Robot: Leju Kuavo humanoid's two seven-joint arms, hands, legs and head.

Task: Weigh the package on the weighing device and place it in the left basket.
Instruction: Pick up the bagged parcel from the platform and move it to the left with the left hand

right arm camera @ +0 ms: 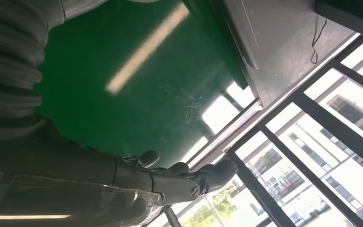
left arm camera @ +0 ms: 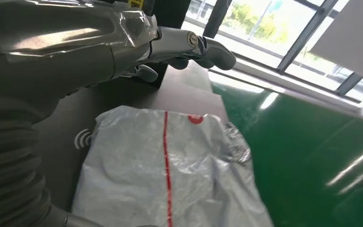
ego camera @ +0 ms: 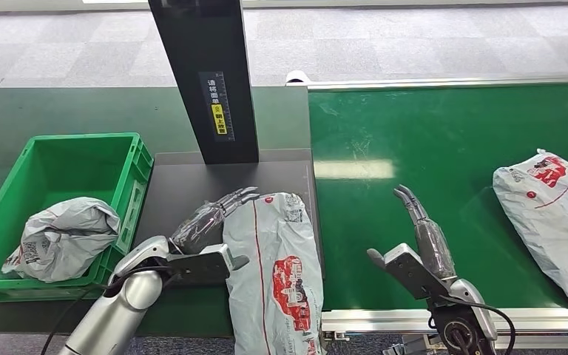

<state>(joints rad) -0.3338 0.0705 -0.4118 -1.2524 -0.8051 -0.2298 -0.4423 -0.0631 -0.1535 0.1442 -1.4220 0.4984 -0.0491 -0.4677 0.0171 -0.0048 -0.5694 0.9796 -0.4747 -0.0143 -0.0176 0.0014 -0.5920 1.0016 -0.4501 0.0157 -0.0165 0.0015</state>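
Note:
A grey plastic package with red print lies lengthwise on the dark weighing plate, its near end hanging over the front edge. My left hand hovers above the plate just left of the package with fingers stretched out, holding nothing. The left wrist view has the package below those fingers. My right hand hovers over the green belt right of the package, fingers straight and empty. The green basket at the left holds another grey package.
A black post with a yellow label rises from the back of the weighing plate. A third grey package lies on the belt at the far right. The belt's metal rail runs along the front edge.

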